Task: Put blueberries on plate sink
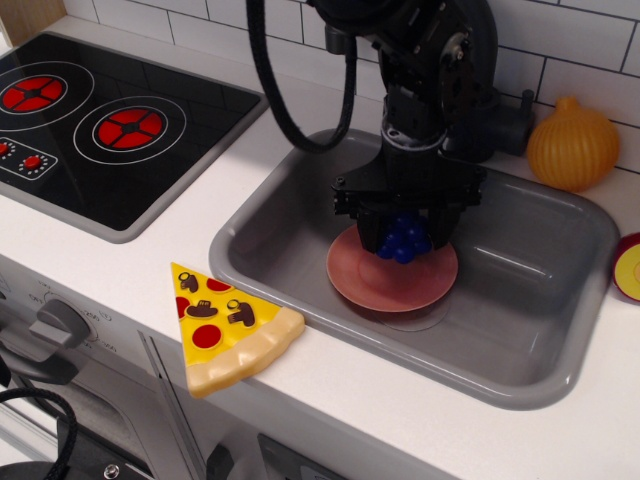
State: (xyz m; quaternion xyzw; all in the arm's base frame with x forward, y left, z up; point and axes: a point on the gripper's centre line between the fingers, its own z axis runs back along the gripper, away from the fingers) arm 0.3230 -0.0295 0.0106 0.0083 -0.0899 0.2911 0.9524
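The blueberries (405, 238) are a small deep-blue clump held between the black fingers of my gripper (404, 232), which is shut on them. The gripper hangs just over the far part of the salmon-pink plate (390, 281). The plate lies flat on the floor of the grey sink (545, 300). I cannot tell whether the berries touch the plate. The arm hides the plate's far rim.
A toy pizza slice (225, 325) lies on the white counter in front of the sink. The black stovetop (100, 125) is at the left. A yellow-orange onion (572, 145) sits behind the sink, and a red-and-yellow disc (630, 268) is at the right edge.
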